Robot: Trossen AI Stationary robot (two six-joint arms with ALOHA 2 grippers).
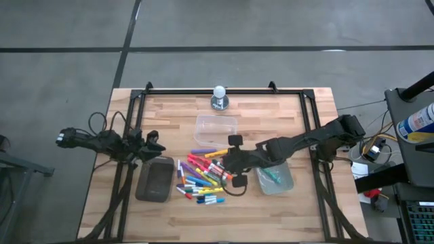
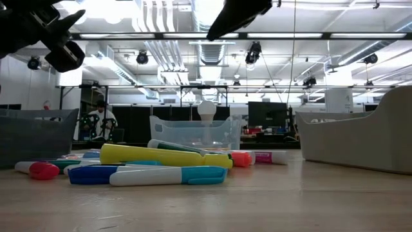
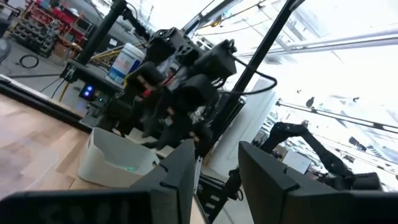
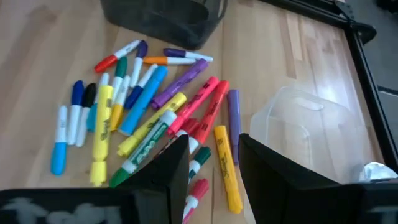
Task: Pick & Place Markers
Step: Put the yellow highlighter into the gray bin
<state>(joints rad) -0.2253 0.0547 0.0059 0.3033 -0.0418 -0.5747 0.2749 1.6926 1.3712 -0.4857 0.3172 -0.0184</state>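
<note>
Several capped markers in mixed colours lie in a loose pile on the wooden table, between a dark grey tray and a light grey tub. The right wrist view shows the markers spread flat below. My right gripper hovers open above the pile's right side, well off the table in the low view. Its fingertips stand over a green-and-white marker and a red one without touching them. My left gripper waits open above the tray's far end.
The light grey tub on the right holds one green marker. A clear tub sits behind the pile, with a white bulb-shaped object at the table's far edge. A black frame runs along the table's sides.
</note>
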